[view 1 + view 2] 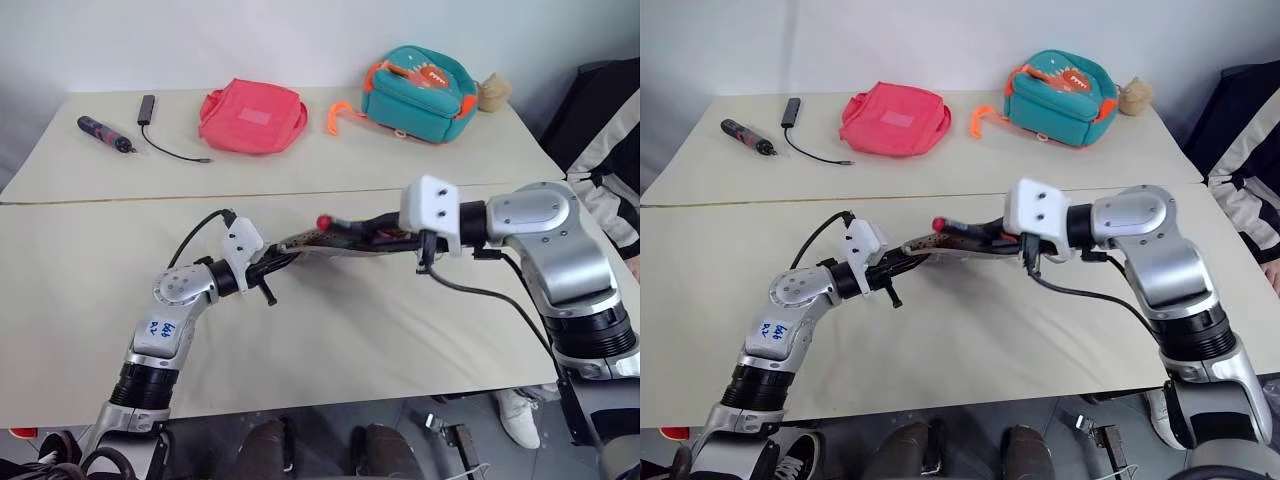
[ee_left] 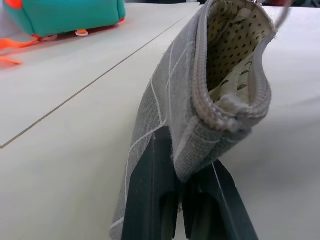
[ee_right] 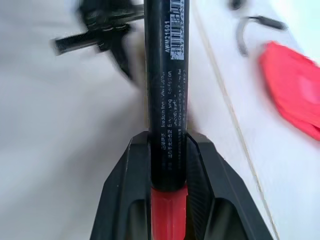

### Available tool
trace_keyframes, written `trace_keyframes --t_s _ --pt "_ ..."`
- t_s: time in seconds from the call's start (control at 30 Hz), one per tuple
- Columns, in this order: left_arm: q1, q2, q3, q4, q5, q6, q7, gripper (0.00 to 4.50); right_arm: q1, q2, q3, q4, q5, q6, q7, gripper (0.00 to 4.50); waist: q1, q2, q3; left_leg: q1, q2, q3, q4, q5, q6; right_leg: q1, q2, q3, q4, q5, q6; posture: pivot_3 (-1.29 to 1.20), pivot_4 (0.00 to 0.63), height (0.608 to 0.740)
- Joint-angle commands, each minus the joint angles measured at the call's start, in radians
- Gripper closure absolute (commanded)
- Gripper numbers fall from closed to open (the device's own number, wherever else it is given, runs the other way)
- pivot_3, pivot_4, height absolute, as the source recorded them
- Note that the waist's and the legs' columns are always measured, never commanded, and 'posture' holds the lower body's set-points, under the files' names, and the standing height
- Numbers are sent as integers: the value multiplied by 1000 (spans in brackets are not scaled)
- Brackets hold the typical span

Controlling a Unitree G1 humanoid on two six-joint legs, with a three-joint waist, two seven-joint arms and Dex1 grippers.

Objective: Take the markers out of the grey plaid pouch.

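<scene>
Markers leave the grey plaid pouch [image 2: 200, 100]: left gripper [image 2: 182, 200] pinches its end, right gripper [image 3: 169, 165] clamps one marker [image 3: 167, 75] (best drawn out straight, clear of the zipper).

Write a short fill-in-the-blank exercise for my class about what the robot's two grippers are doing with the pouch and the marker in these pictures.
1. The left gripper is shut on one end of the grey plaid ____.
2. The marker held in the right gripper has a black barrel and a ____ end.
3. The pouch's zipper is ____, showing a dotted lining.
4. At the far edge of the table, the teal backpack lies to the right of the ____ bag.

Missing words: pouch; red; open; pink
</scene>
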Motion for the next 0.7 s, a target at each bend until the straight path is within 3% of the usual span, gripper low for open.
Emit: trace_keyframes --t_s 0.03,0.17,0.23,0.6,0.7 --pt "9 25 51 1 3 -38 15 4500 44 -99 -111 117 -36 9 -83 3931 11 0 0 0 0 0 0 0 0 0 0 0 0 0 0 0 150 740" --pt "22 36 58 12 8 -61 14 4500 107 -193 -110 217 -123 -44 -153 3931 17 0 0 0 -1 1 0 -1 1 -1 -1 0 -5 0 0 0 150 740" --pt "31 34 55 13 9 -69 12 4500 125 -218 -104 303 -202 -11 -259 3931 16 0 0 0 0 2 -1 -1 1 -1 0 0 -4 0 0 0 150 740" --pt "20 16 34 18 21 -83 17 4500 260 -170 -45 290 -201 107 -296 3931 15 0 0 0 0 4 0 -1 1 -1 0 1 -4 0 0 0 150 740" --pt "24 19 36 12 21 -81 18 4500 251 -161 -44 285 -184 132 -288 2941 15 0 0 0 0 3 0 -1 1 -1 0 0 -4 0 0 0 150 740"
